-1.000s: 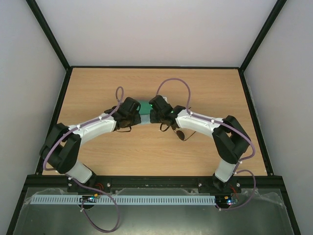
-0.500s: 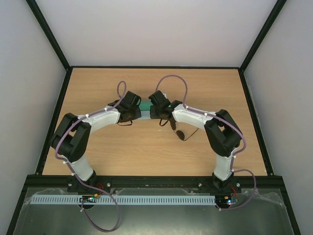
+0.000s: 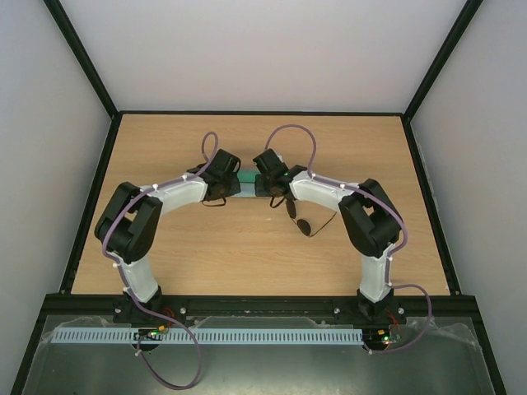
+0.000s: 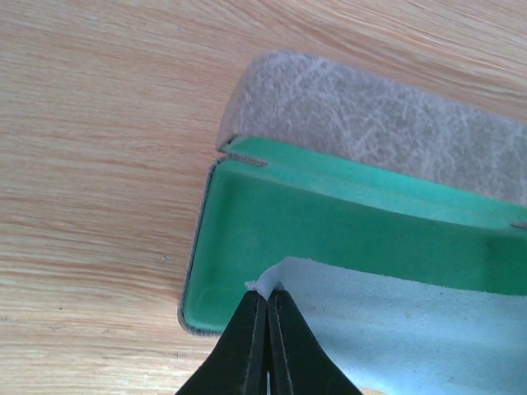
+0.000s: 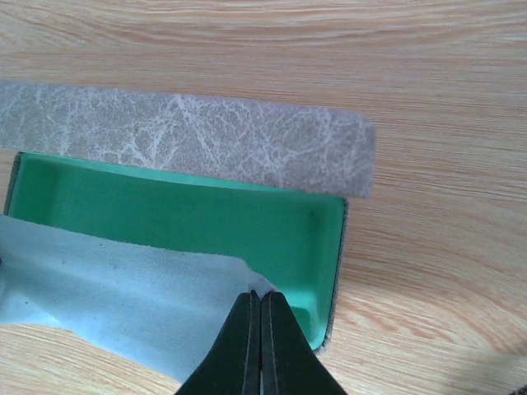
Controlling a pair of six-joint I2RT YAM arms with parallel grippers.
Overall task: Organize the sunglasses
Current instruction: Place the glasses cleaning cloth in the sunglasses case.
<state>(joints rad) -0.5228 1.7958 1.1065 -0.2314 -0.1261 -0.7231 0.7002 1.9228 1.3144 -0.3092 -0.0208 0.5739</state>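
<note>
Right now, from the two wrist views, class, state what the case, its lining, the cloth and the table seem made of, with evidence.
Case: grey felt or faux leather, matte, with pale crackle veining. Lining: green, smooth and even, possibly velour or plastic. Cloth: light blue, likely microfibre, given its soft folds and fine nap. Table: wood or wood-look laminate, streaked grain.

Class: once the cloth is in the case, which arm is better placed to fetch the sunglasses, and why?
Right. The sunglasses lie on the table beside the right arm, on its side of the case. The left gripper is across the case; it and the right gripper both pinch the cloth.
</note>
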